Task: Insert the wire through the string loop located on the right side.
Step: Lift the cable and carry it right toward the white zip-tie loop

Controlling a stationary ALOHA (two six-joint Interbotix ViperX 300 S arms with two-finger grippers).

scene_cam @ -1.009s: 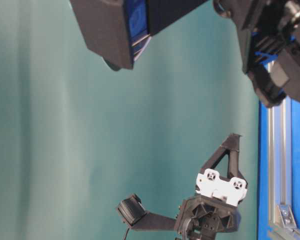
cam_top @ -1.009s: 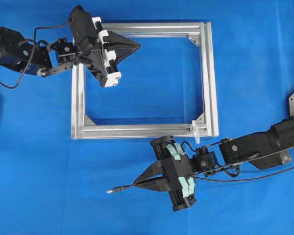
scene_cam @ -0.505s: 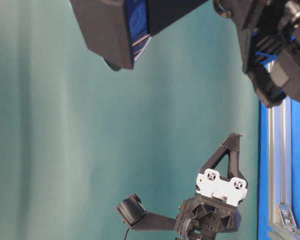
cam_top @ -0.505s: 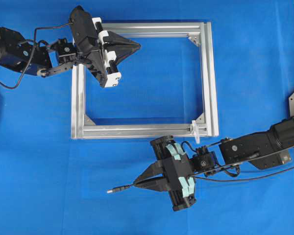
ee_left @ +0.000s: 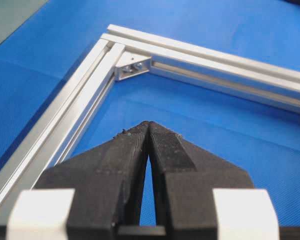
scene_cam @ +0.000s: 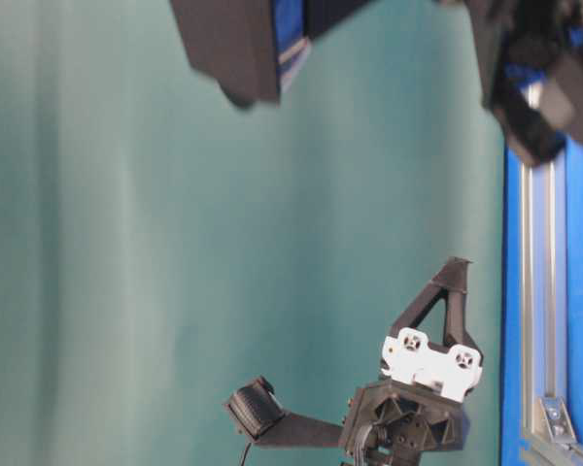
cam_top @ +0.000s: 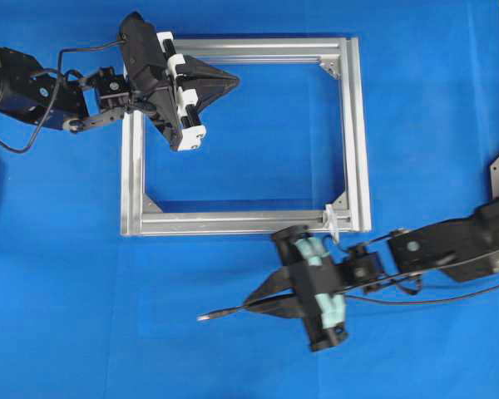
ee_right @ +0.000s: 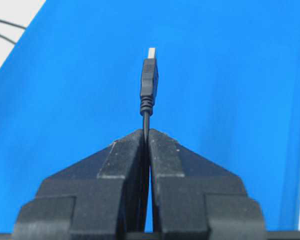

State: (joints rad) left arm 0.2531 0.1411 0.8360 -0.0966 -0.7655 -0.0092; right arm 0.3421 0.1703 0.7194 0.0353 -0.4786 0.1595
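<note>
1. Overhead exterior view: a silver aluminium frame lies flat on the blue tabletop, with the left gripper over its upper left corner, jaws pressed together on nothing
2. In the same view the right gripper sits below the frame's lower bar, its jaws clamped on the wire, whose plug tip sticks out to the left of the jaws over the bare tabletop
3. The string loop is a small white piece at the frame's lower right corner, just above and to the right of the right gripper's body; the wire tip is well apart from it, off to the left
4. Table-level exterior view: this picture is turned on its side, with a teal backdrop, and the left gripper shows as a black triangle above a white plate; dark blurred arm parts fill the top edge, and neither wire nor loop can be made out
5. Left wrist view: the left gripper has its jaws closed tip to tip and holds nothing, with a corner bracket of the frame beyond
6. Right wrist view: the right gripper pinches the thin black wire, and the plug stands straight out past the jaws over the blue tabletop, its pale metal tip at the far end
</note>
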